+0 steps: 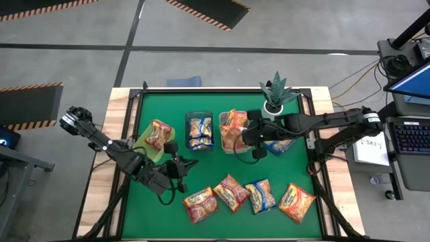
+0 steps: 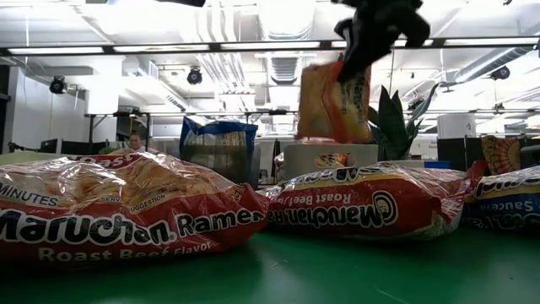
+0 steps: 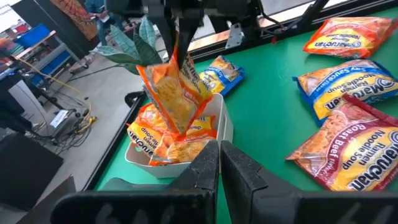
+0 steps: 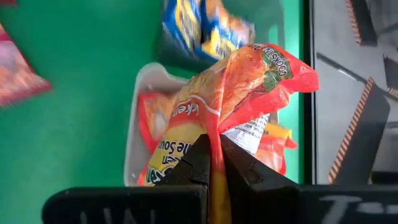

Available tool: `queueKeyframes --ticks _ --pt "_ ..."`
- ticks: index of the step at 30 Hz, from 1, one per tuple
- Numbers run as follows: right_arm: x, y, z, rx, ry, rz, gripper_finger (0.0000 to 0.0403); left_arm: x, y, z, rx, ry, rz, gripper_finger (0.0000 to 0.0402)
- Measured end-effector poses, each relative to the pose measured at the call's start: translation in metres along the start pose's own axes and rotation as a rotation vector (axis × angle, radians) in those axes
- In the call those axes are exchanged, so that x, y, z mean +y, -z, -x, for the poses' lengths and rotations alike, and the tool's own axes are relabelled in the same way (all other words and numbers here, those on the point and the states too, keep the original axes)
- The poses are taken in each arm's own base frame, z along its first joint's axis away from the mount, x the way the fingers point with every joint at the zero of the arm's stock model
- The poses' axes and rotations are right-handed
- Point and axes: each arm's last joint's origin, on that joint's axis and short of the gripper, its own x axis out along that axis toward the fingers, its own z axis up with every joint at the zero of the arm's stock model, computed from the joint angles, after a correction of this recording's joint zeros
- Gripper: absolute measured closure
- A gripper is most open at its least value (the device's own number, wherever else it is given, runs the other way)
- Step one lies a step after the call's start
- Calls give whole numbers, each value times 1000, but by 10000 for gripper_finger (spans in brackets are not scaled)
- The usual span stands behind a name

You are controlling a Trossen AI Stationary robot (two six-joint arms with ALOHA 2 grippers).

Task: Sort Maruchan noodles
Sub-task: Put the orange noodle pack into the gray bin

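Above the green surface (image 1: 222,168), the right tool (image 4: 214,163) is clenched on an orange Maruchan packet (image 4: 230,106), which hangs over a pale bin (image 4: 138,99) already stacked with orange packets. The right wrist view shows both dark fingers pinching the packet's crimped edge, a detail the high view hides beneath the arm. The left wrist view shows the same orange packet dangling just above the pale bin's contents, not touching them, while the left tool (image 3: 219,163) has its fingers pressed together on nothing.

Only the high view lays out the whole sort: a red packet (image 1: 158,134) in a green bin (image 1: 144,138), blue-and-yellow packets (image 1: 200,131) in a dark bin (image 1: 187,121), and another blue-and-yellow packet (image 1: 277,144) lying beside the right tool. Four loose packets lie in a row along the surface's near edge, among them a blue-and-yellow one (image 1: 259,195) and a red one (image 1: 200,204). The left tool hovers high near the green bin, well apart from the pale bin.

The low view alone reads the labels on two red packets: roast beef (image 2: 118,211).
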Motion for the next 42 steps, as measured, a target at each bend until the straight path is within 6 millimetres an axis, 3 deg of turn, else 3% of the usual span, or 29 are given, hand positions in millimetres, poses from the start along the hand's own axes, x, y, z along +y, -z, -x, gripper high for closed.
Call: queueKeyframes --ticks 5,13,33,37,42 --pt "1 10 -21 -33 -116 69 394 1 0 -1 0 -3 5 402" --pt "9 18 -44 -76 -96 191 394 1 0 -2 1 -6 11 402" --pt "24 39 -66 -106 -84 129 393 2 6 -7 -1 -21 31 402" --pt "25 41 -68 -117 -78 103 372 2 6 -7 -1 -21 31 402" --pt "26 42 -69 -117 -80 54 315 2 6 -7 -1 -20 31 402"
